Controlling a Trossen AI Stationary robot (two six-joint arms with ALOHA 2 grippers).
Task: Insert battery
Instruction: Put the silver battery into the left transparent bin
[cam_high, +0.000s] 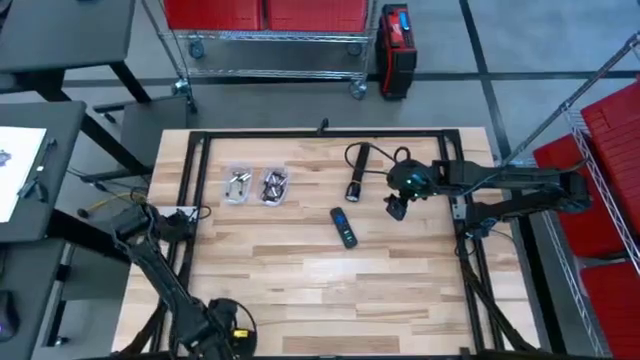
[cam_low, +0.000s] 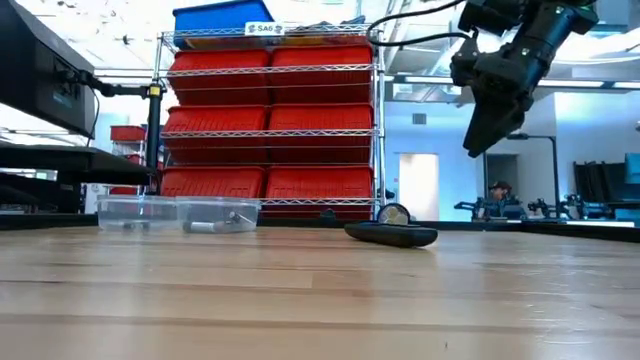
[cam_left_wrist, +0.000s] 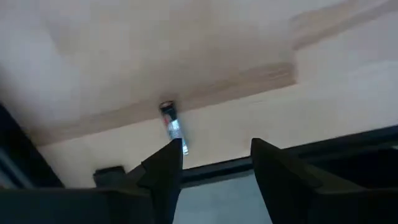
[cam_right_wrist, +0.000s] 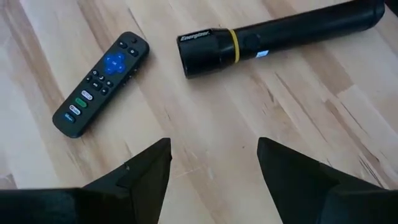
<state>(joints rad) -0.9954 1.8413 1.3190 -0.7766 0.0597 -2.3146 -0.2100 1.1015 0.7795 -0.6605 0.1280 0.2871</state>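
While poised with spread, empty fingers above the black cylindrical flashlight and slim black remote, right gripper: approach step, likely needing descent and a grasp next. Left gripper, far left, parted and empty.

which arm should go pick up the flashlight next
Probably the right. Its gripper hangs open just beside the flashlight, which fills its wrist view. The left gripper is far off at the table's left edge.

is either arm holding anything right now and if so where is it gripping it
Nothing is held. The right tool hangs open above the table near the flashlight and remote; the left tool is open too.
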